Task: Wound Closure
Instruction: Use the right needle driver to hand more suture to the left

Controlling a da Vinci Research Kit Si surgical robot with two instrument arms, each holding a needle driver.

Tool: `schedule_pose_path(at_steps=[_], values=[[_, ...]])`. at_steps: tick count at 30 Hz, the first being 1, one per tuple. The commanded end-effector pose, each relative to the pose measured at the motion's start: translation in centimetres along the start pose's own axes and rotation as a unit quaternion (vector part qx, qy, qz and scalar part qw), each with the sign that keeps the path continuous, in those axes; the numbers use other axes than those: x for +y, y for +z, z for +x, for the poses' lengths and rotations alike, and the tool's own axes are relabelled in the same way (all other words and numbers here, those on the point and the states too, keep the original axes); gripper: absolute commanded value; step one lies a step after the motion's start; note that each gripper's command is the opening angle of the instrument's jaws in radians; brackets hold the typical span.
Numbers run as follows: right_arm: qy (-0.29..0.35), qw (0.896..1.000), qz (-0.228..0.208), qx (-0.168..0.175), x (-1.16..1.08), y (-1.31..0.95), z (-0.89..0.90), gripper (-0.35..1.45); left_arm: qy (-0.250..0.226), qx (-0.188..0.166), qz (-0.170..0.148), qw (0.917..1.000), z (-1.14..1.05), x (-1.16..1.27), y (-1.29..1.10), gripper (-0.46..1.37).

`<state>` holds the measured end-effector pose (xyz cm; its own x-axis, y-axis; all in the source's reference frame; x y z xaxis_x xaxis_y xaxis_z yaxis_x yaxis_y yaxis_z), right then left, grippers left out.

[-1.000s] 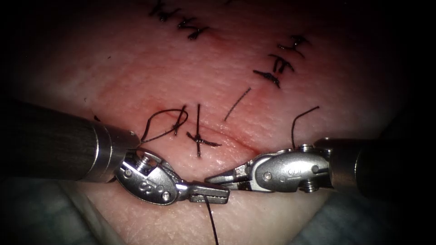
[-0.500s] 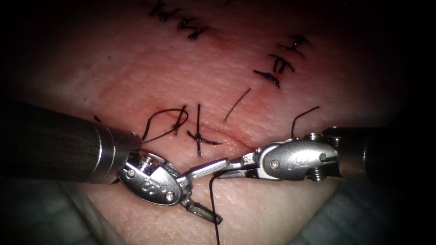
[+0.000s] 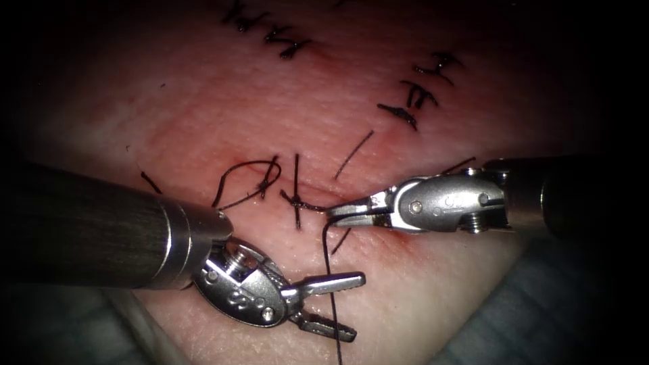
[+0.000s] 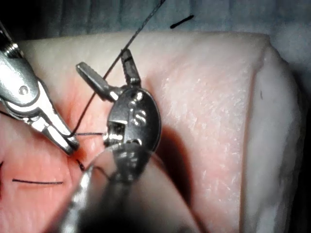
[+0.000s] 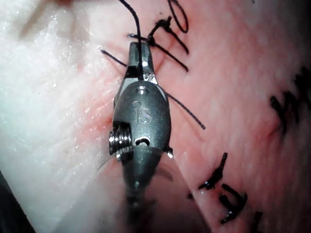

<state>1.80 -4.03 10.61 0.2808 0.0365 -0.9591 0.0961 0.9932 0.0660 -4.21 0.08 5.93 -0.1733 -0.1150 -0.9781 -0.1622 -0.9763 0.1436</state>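
Tissue (image 3: 405, 304): pale pork slab, reddened around the cut (image 3: 338, 203), which runs across its middle toward the near right; near edge of the slab drops off in the left wrist view (image 4: 262, 121).

Left tool (image 3: 334, 307): comes in over the tissue's near left corner, jaws spread wide, holding nothing. The thread (image 3: 331, 284) passes between the two open jaws without being gripped; same in the left wrist view, left tool (image 4: 109, 73) with the thread (image 4: 104, 80) running between the jaws.

Right tool (image 3: 338, 213): comes in from the tissue's right edge, tip at the cut, jaws pressed together pinching the thread just beside the knot (image 3: 295, 200). In its wrist view the right tool (image 5: 138, 56) grips the thread (image 5: 132, 19) at the tip, touching the knot (image 5: 151, 40).

Thread runs from the right tool's tip down toward the tissue's near edge.

Finished stitches (image 3: 416, 94) sit toward the far right of the tissue, more (image 3: 270, 30) at the far edge. A loop of thread (image 3: 243, 182) lies left of the knot. Cut thread end (image 3: 353, 154) lies loose just beyond the cut.

Needle: cannot tell where it is.
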Motion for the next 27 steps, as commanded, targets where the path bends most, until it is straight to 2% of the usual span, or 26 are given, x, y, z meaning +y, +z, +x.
schedule_pose_path(at_steps=[1, 6, 9, 13, 27], values=[[0.005, 1.0, -0.006, 0.0, 0.0, 0.0, -0.03, -0.35, 0.003, -0.001, -0.002, 1.0, 0.01, 0.01, 0.01, 0.32], [0.013, 1.0, -0.011, -0.001, 0.02, 0.01, -0.09, -0.35, 0.008, 0.009, -0.009, 0.9999, 0.02, 0.08, 0.1, 0.27], [0.015, 1.0, -0.011, -0.001, 0.03, 0.01, -0.11, -0.35, 0.009, 0.017, -0.017, 0.9997, 0.03, 0.14, 0.19, 0.12], [0.015, 1.0, -0.012, -0.002, 0.04, 0.0, -0.12, -0.35, 0.01, 0.022, -0.021, 0.9995, 0.07, 0.19, 0.26, 0.14], [0.012, 1.0, -0.014, -0.002, 0.03, -0.01, -0.21, -0.35, 0.017, 0.024, -0.024, 0.9993, 0.18, 0.25, 0.2, 0.14]])
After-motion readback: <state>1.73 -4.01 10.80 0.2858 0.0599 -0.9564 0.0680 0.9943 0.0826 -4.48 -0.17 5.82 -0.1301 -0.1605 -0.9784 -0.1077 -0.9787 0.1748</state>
